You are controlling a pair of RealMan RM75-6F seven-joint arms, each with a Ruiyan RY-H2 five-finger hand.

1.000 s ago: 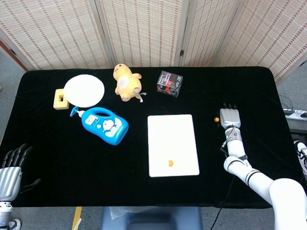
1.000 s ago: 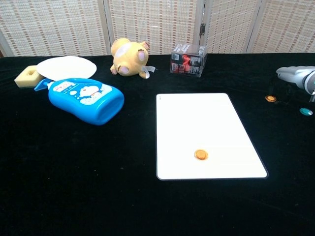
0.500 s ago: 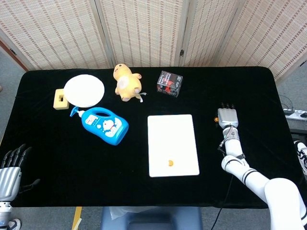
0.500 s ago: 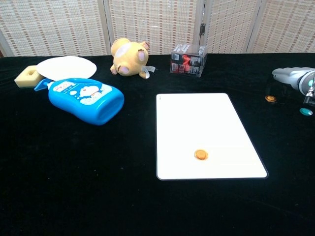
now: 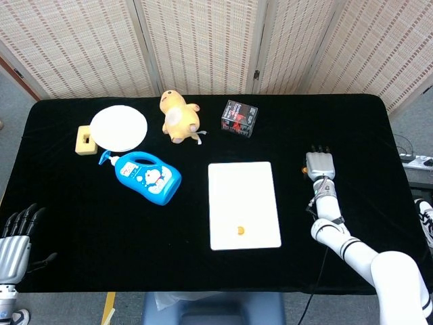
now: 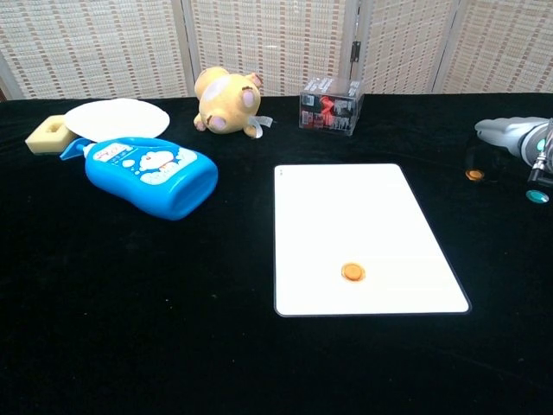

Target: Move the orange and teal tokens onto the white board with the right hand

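Black-clothed counter w/ woven screens behind; white board at centre

2 orange tokens: one on board, one on cloth beside right hand; 1 teal token, seen only in chest view, by that hand's wrist. Right hand has its fingers bent down, holding nothing. Left hand, head view only, at near left edge, fingers slightly spread, empty. 1 blue bottle, 1 plush, 1 plate

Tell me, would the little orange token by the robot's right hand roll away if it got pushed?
Probably not: the orange token looks like a flat disc lying on black cloth, so it would likely slide. It seems small and thin, so it may be fiddly for the right hand to pinch.
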